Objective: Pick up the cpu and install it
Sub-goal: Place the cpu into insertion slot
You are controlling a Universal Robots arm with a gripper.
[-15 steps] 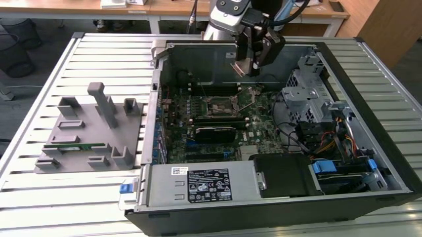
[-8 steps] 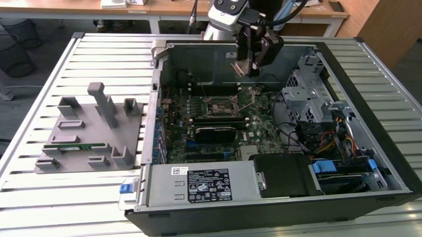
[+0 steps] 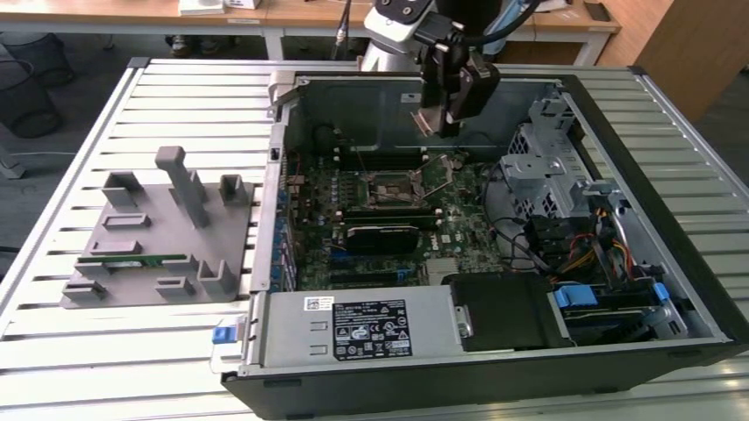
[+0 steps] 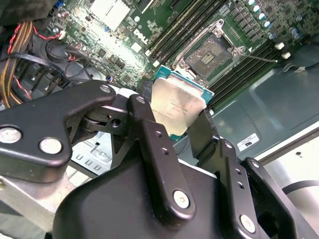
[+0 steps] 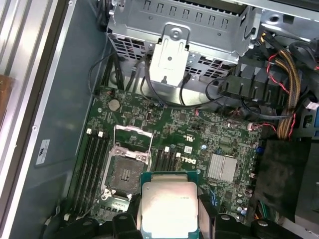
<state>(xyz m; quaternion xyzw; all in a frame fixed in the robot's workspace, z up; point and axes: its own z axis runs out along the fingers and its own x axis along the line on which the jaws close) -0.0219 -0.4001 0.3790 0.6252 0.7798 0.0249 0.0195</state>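
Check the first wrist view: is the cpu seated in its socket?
No. In the first wrist view the cpu is clamped in the pincer, and the socket lies open and bare.

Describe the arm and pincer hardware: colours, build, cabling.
The arm is pale silver-grey, and black cables loop off it near the wrist. The pincer is matte black. It is built from flat, rounded linkage bars joined by silver pins and screws, ending in two slim black fingers. I can make out no markings on it.
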